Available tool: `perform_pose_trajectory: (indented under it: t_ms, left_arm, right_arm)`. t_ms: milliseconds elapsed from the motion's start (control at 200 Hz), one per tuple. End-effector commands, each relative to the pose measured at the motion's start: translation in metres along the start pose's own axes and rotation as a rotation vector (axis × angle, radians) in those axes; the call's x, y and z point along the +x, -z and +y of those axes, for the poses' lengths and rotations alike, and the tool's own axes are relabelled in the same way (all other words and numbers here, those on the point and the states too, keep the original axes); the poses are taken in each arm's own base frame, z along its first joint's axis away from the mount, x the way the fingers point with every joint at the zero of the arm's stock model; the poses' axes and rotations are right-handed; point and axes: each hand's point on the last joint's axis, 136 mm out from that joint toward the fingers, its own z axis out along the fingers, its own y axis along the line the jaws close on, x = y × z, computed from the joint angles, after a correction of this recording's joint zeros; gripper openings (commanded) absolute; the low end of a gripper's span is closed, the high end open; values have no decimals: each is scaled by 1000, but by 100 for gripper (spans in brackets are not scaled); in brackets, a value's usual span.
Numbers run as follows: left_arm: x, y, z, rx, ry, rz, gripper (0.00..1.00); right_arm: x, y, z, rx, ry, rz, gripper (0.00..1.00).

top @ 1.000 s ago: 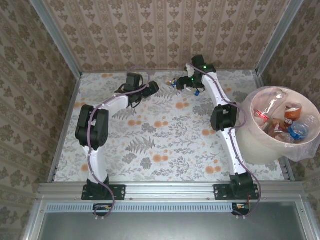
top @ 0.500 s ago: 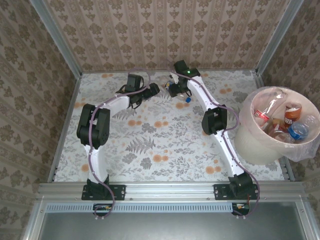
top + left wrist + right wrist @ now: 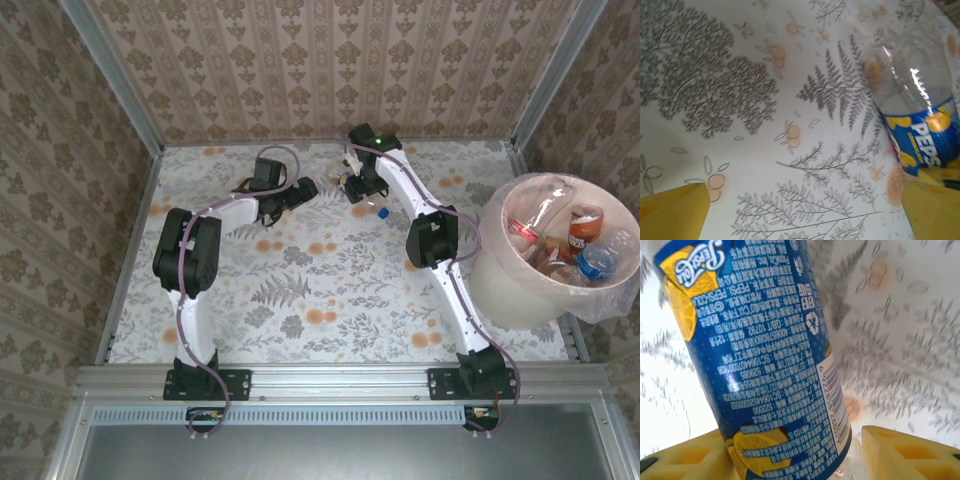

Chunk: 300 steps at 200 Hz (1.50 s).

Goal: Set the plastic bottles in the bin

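The blue-labelled plastic bottle (image 3: 765, 355) looks empty, so probably light, thin-walled and slick; a hold across its labelled middle suits it. The right claw (image 3: 797, 454) is clamped there, over the far middle of the surface (image 3: 300, 300), well apart from the bin (image 3: 497, 285). The left claw (image 3: 802, 212) gapes, holding nothing.

Left tool (image 3: 804, 202) spread, right tool (image 3: 795, 452) clamped
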Motion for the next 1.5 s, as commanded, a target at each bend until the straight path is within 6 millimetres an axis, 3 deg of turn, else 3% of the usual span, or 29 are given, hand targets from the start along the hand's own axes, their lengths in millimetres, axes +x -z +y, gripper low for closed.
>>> perform_pose_trajectory:
  t_ms: [0,155,265,400,515,715,865,930,1075,1305,1495]
  left_arm:
    - [-6,18,-8,33,11,-29,100]
    - [-1,21,1,19,23,-27,100]
    - [2,22,6,16,31,-25,100]
    - [4,21,7,19,36,-15,100]
    - [3,21,6,20,37,-16,100]
    - [4,21,9,11,39,-13,100]
    - [5,19,11,7,43,-9,100]
    - [6,18,10,10,43,-6,100]
    - [5,20,9,12,39,-6,100]
    - [4,24,8,15,39,-17,100]
    - [7,21,8,33,52,-9,100]
  right_arm:
    - [26,22,12,18,48,78,61]
    - [47,32,23,-11,42,93,65]
    - [53,28,27,-23,16,68,74]
    - [44,15,30,-22,-25,39,87]
    - [28,6,38,-21,-15,6,91]
    - [2,-14,54,-24,20,-14,89]
    - [-11,-24,54,8,9,-31,76]
    - [-15,-23,49,32,6,-42,65]
    - [-23,9,45,49,12,-88,52]
    - [-35,98,42,44,17,-244,47]
    - [-11,166,36,51,16,-363,47]
